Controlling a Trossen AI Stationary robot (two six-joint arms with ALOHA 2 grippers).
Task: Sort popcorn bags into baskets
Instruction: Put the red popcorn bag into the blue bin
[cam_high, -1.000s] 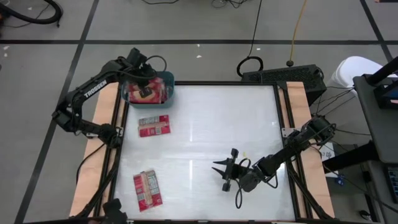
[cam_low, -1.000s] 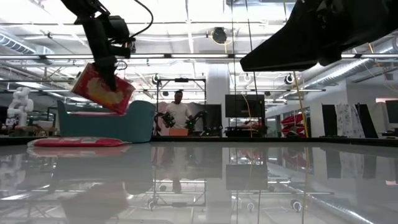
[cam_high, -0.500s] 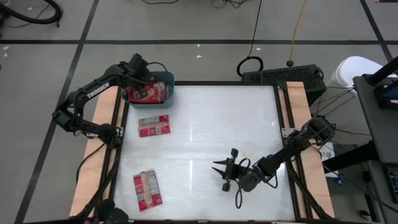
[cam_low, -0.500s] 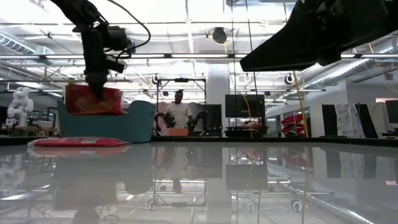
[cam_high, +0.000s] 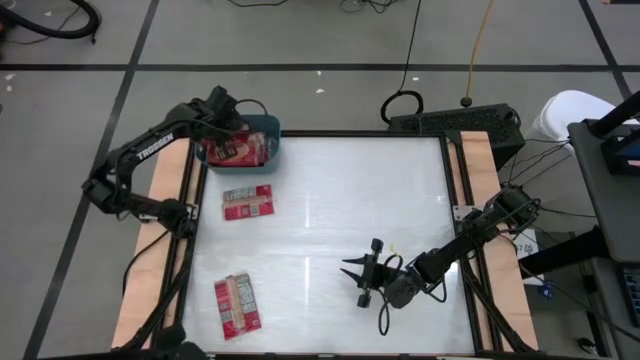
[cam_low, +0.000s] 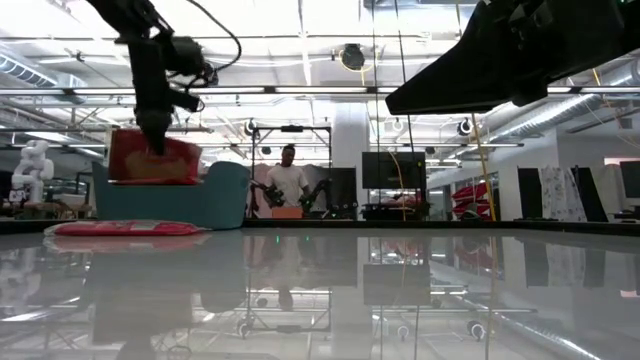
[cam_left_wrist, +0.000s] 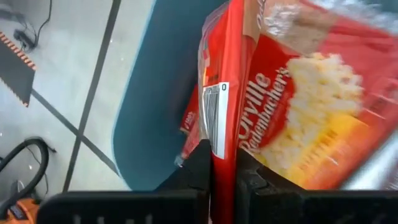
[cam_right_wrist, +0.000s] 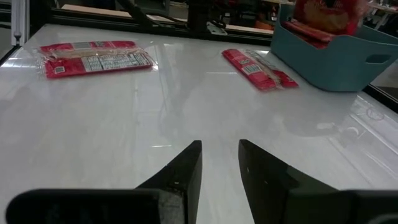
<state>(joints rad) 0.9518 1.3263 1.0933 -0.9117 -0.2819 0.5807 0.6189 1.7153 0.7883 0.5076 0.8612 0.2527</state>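
Note:
My left gripper (cam_high: 226, 128) hangs over the teal-blue tub (cam_high: 272, 131) at the table's far left corner, shut on a red popcorn bag (cam_low: 152, 162). The tub also holds other red packets (cam_left_wrist: 189, 119). Two more bags lie flat on the table: one just near of the tub (cam_high: 247, 202), one by the near left corner (cam_high: 237, 305). My right gripper (cam_high: 360, 276) sits low over the near right part of the table, open, with its fingers (cam_right_wrist: 186, 163) apart and nothing between them. My left gripper pinches the popcorn bag between its two fingers at the upper edge (cam_left_wrist: 222, 163), coming from above and pointing down. The bag hangs below the fingers, roughly level across, with its lower part behind the tub's rim (cam_low: 225, 172). Whether it rests on the packets inside, I cannot tell.
The white table top (cam_high: 340, 200) lies bare between the left-hand bags and my right gripper. Wooden side rails (cam_high: 490, 200) run along both edges. A person (cam_low: 287, 180) stands in the room far behind the table.
My left gripper has moved down and a little toward the table's left edge, over the tub, still shut on the bag. The bag was tilted above the tub's rim; it now hangs level with its lower part inside the tub.

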